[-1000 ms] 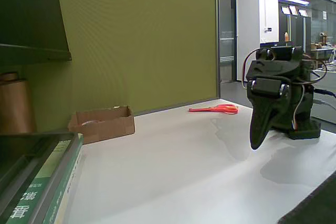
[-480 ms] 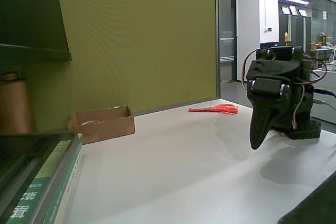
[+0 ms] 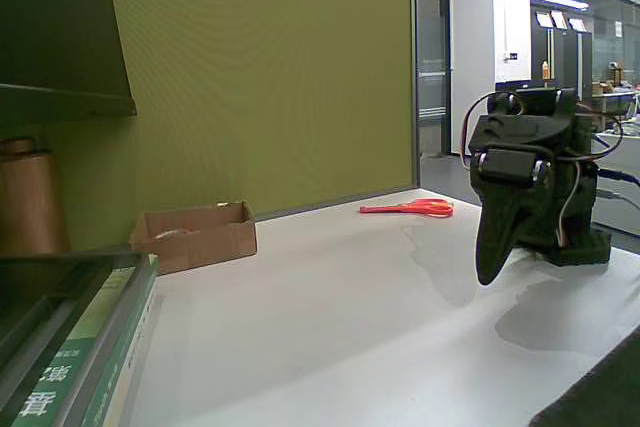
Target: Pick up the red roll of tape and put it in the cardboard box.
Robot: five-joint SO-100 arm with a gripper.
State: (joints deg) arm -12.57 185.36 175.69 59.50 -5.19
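The red roll of tape is not visible on the bench (image 3: 330, 307), perhaps already lying in the cardboard box (image 3: 195, 235), while the end effector (image 3: 490, 269) hangs apart, apparently closed and empty.

At the right of the fixed view, the dark arm folds downward, its gripper (image 3: 490, 269) pointing down above the table, fingers together.

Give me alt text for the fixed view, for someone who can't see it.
A dark robot arm's gripper hangs tip-down above a white table at right. A low cardboard box sits at left by a green wall, red-orange scissors lie at the far edge, and no tape roll is plainly visible.
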